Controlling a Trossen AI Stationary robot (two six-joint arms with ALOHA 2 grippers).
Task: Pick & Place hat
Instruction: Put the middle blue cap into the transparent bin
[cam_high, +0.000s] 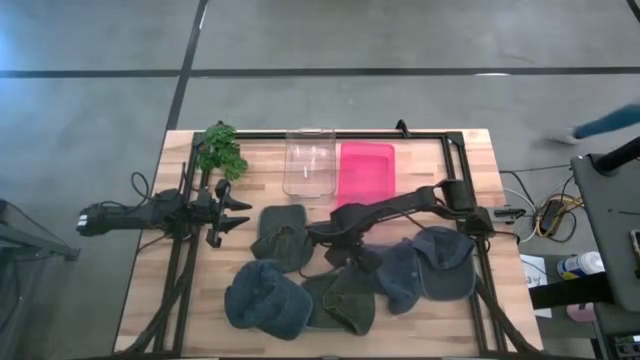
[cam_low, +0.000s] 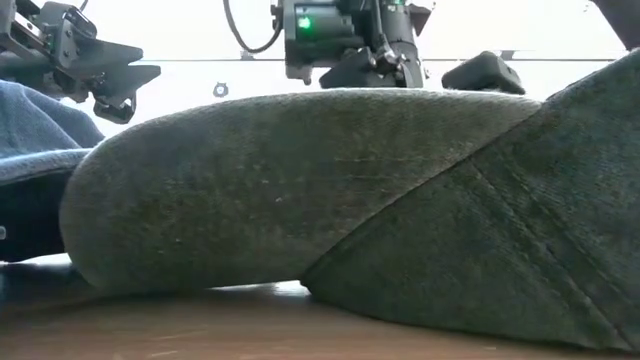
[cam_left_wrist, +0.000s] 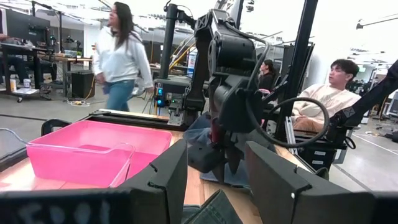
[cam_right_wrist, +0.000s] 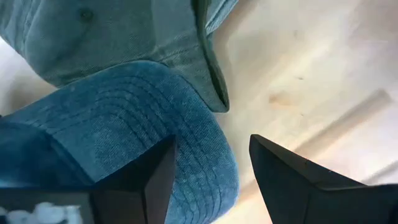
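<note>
**Currently on the bench: caps, two bins, two arms**

Nearest the front edge of the pale wooden table, at about six o'clock: a blue denim cap touching an olive green cloth cap, the latter filling the low view.

At four o'clock: two slate-blue caps, one smaller and one with a broad brim, overlapping each other.

Centre: a second olive green cap, just beside the right gripper. That gripper's fingers stand spread, hanging over a blue denim brim which lies across a green cap on bare wood; whether the fingers touch cloth cannot be told.

At nine o'clock: left gripper, fingers spread and holding nothing, pointing towards the centre, apart from the caps.

Far edge, twelve o'clock: a clear plastic rectangular bin and a pink plastic rectangular bin side by side, touching. At eleven o'clock: a small green artificial plant.

Beyond the table: a person in a white top standing, another seated.
</note>
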